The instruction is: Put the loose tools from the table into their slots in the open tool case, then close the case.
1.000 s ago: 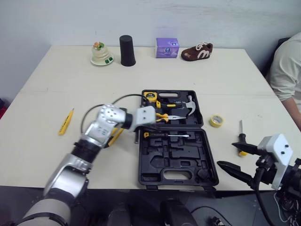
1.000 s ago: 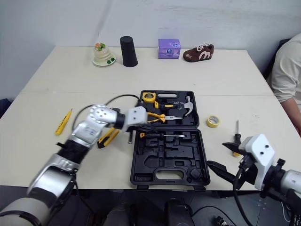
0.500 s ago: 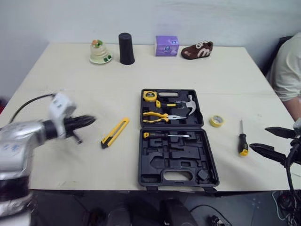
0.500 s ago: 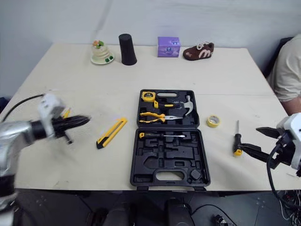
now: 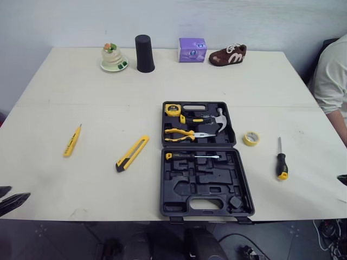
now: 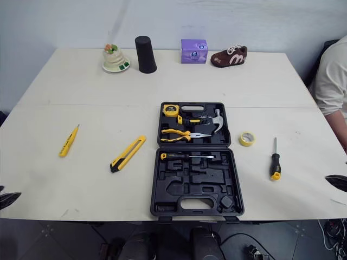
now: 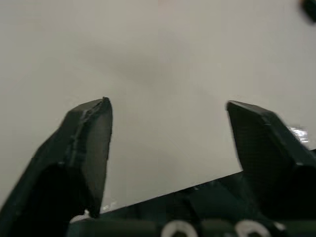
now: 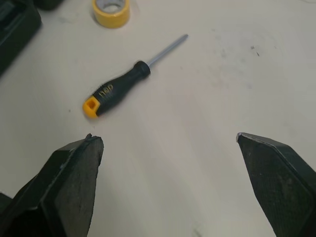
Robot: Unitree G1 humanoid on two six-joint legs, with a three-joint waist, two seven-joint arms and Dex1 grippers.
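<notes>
The open black tool case [image 5: 206, 187] lies at the table's middle. Its far half holds a tape measure [image 5: 173, 109], pliers [image 5: 184, 134] and a hammer [image 5: 219, 120]; a screwdriver [image 5: 192, 156] lies in the near half. Loose on the table are a yellow utility knife [image 5: 132, 153], a small yellow cutter [image 5: 71, 141], a roll of yellow tape [image 5: 250, 138] and a black-and-yellow screwdriver [image 5: 281, 161]. My left gripper [image 7: 168, 102] is open over bare table at the near left corner [image 5: 11, 196]. My right gripper [image 8: 167, 137] is open and empty, just short of the loose screwdriver [image 8: 123, 84].
Along the far edge stand a small cake figure [image 5: 113, 59], a black cup [image 5: 145, 53], a purple box [image 5: 192, 50] and a brown shoe [image 5: 227, 54]. A person in a light shirt [image 5: 333, 76] sits at the right side.
My left arm has swung from the case back to the near left corner and its jaws have opened. My right arm has drawn back to the right edge.
</notes>
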